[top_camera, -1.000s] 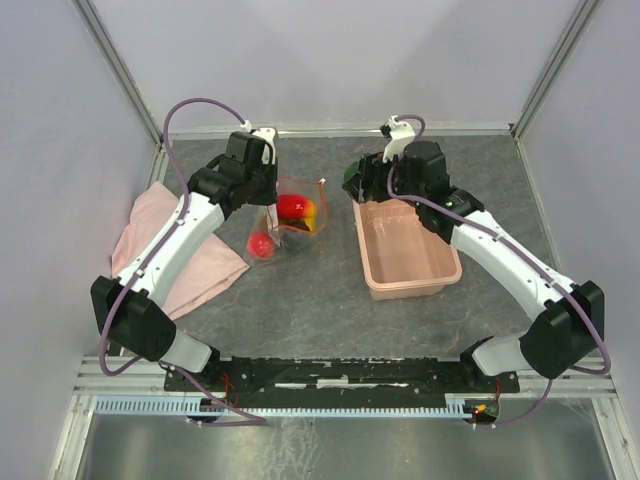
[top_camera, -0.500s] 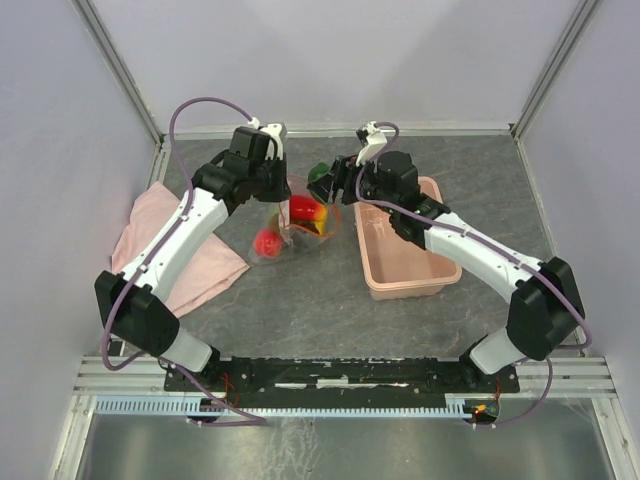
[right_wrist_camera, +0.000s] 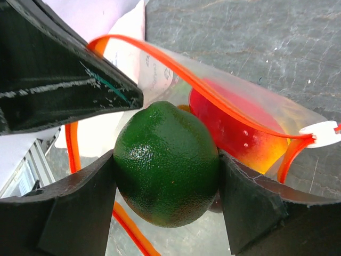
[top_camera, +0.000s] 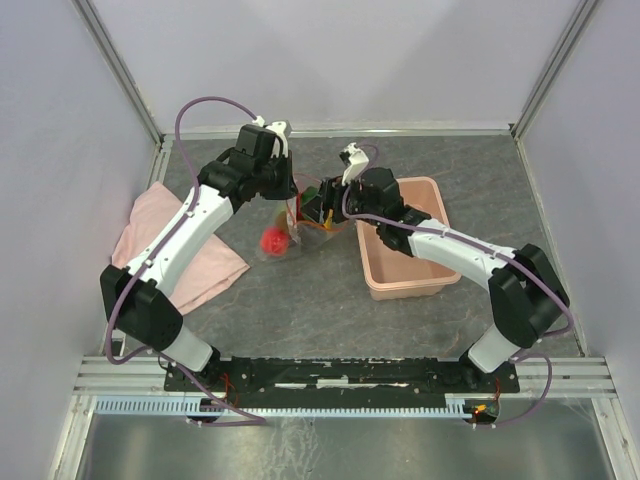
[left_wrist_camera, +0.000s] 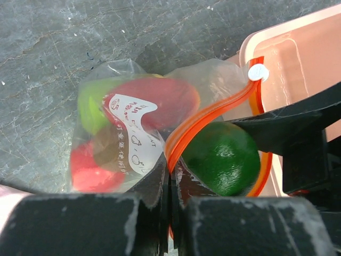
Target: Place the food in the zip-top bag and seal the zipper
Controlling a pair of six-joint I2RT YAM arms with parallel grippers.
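Green lime (right_wrist_camera: pixel 166 162) is clamped in the right gripper (top_camera: pixel 318 207), one black finger (right_wrist_camera: pixel 69 213) on each side, jaws wide around it. The lime sits right in the mouth of the bag (top_camera: pixel 284 236), between the two lips of the zipper (left_wrist_camera: pixel 213 109). One orange lip runs along its left side and the other curves round its right.

The left gripper (left_wrist_camera: pixel 170 172) is clenched, fingers pressed together. It pinches the bag's rim at the near-left lip and holds the mouth up and open. The zipper's white end piece (left_wrist_camera: pixel 258 72) is at the far end of the mouth, just over the bin's rim.

Already inside the bag:
- a red fruit (left_wrist_camera: pixel 160 98) behind the white label (left_wrist_camera: pixel 133 134)
- a yellow-green piece (left_wrist_camera: pixel 89 104) on the left
- another red piece (left_wrist_camera: pixel 84 169) low on the near left

From the right wrist I see a red-to-yellow piece just past the lime, under the far lip.

The bag is slightly left of centre on the grey table (top_camera: pixel 330 310), between the pink cloth (top_camera: pixel 150 240) on the left and the pink bin (top_camera: pixel 410 292) just to its right. I can't tell whether the bag's bottom rests on the table or hangs off the pinch. Both arms meet over the bag, grippers close together, the left one's finger just beside the lime.
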